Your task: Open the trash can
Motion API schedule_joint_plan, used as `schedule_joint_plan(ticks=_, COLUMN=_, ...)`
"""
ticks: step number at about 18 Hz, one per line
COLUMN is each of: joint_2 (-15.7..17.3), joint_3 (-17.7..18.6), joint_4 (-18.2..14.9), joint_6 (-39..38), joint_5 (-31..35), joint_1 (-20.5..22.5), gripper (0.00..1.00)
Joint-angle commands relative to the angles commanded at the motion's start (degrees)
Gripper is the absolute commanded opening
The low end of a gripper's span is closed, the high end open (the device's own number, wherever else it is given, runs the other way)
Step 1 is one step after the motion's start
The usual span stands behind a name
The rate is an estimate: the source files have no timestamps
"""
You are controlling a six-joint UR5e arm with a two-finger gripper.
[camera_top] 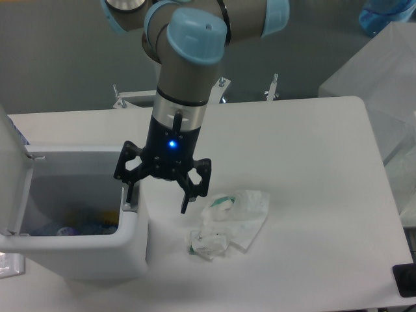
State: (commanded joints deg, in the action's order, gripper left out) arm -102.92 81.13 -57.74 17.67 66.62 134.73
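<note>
At nine o'clock on the bench (305, 136), the trash can (71, 250) is seen with its lid (14, 175) raised upright; the task appears done. The hand (158, 197) is held spread, grasping nothing, one finger seemingly at the latch.

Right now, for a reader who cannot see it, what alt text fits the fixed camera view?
A white trash can stands open at the left of a white table, lid swung upright, colourful rubbish inside. The robot's open gripper hangs at the bin's right rim, one finger on the latch edge, crumpled wrappers beside it.
</note>
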Motion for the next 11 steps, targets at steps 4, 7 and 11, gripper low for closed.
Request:
schedule_joint_plan(ticks=4, joint_2=0.00, joint_3=-1.76, joint_4=0.00, joint_6=3.24, joint_5=0.62, joint_1=3.24, gripper=1.00)
schedule_joint_plan(ticks=7, joint_2=-0.26, joint_3=-1.76, joint_4=-0.09, joint_6=9.65, joint_5=0.79, joint_1=5.36, gripper=1.00)
schedule_joint_plan(ticks=11, joint_2=0.00, joint_3=-0.71, joint_4=-1.49, joint_6=22.73, joint_5=7.11, joint_1=7.29, gripper=1.00)
